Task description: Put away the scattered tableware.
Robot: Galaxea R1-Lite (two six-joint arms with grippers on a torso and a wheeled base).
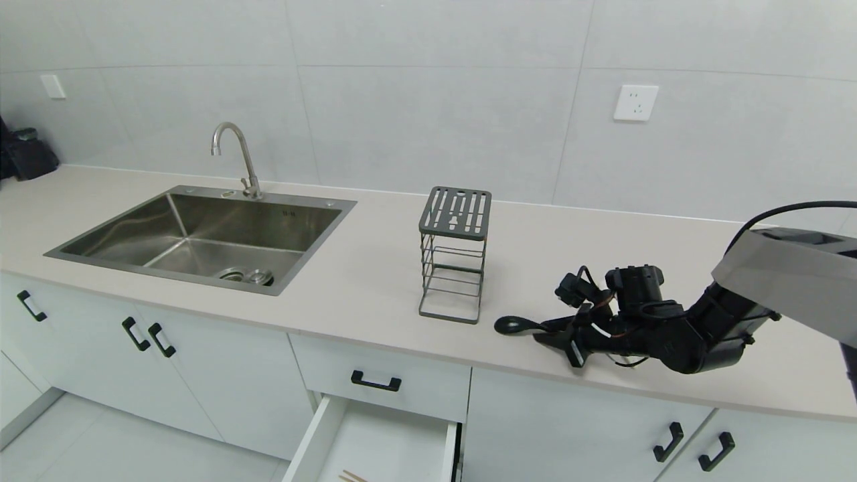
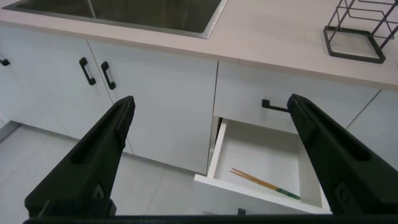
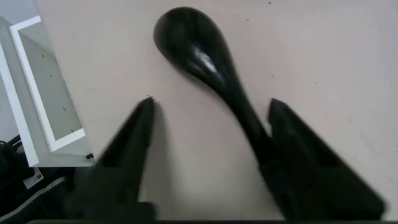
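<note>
Where your spoon lies: the black spoon (image 1: 515, 326) is flat on the counter (image 1: 375, 281) near its front edge, bowl pointing left, to the right of the wire rack (image 1: 454, 258).
Right gripper: your right gripper (image 1: 546, 333) sits low on the counter with its fingers partly open to either side of the spoon's handle. In the right wrist view (image 3: 211, 104) the handle runs up against one finger (image 3: 292, 143), and nothing is clamped.
Rack: it stands upright just left of the spoon's bowl (image 3: 199, 56), apart from it, with a slotted plate on top.
Open drawer: the white drawer (image 1: 375, 442) is pulled out below the counter, down and left of the spoon. A closed drawer front with a black handle (image 1: 375, 382) sits above it.
Chopsticks: a pair of chopsticks (image 2: 264, 183) lies slantwise on the drawer floor.
Left gripper: your left gripper (image 2: 211, 102) hangs in front of the cabinets, above the open drawer (image 2: 261, 155), fingers wide apart and holding nothing.
Sink: the steel sink (image 1: 167, 271) with its curved faucet (image 1: 241, 157) is set in the counter far to the left, well apart from the spoon.
Wall: a white socket (image 1: 635, 102) is on the tiles behind.
</note>
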